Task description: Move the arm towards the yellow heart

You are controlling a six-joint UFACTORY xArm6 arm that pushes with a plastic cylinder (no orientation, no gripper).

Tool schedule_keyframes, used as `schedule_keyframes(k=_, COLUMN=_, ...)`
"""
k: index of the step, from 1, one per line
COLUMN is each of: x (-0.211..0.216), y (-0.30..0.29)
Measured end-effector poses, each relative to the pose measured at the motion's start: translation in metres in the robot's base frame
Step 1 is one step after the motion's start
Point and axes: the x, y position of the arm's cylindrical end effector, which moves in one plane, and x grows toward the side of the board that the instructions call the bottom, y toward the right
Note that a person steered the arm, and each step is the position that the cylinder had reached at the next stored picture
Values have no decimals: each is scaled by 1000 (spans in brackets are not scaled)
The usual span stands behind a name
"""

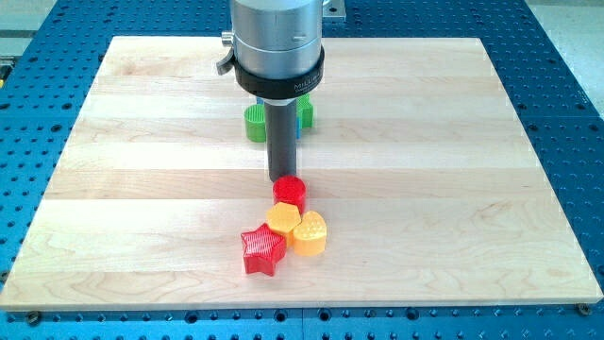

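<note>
Risk is sitting directly below my tip (283, 179): with no gripper to open or close, the bare rod is touching the red round block (290, 192), so advancing straight risks shoving it and the orange block (281, 219) into the yellow heart (310, 232) beyond.

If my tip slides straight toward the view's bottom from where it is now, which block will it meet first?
Most likely the red round block, right below my tip and perhaps already touching. Behind it come the orange block and the yellow heart, slightly to the view's right.
</note>
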Motion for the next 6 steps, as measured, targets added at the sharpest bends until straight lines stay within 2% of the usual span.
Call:
schedule_keyframes(k=2, x=1, y=0)
schedule_keyframes(k=3, x=-42, y=0)
schedule_keyframes(k=4, x=-43, y=47)
schedule_keyframes(k=5, x=-11, y=109)
schedule_keyframes(k=6, x=50, y=128)
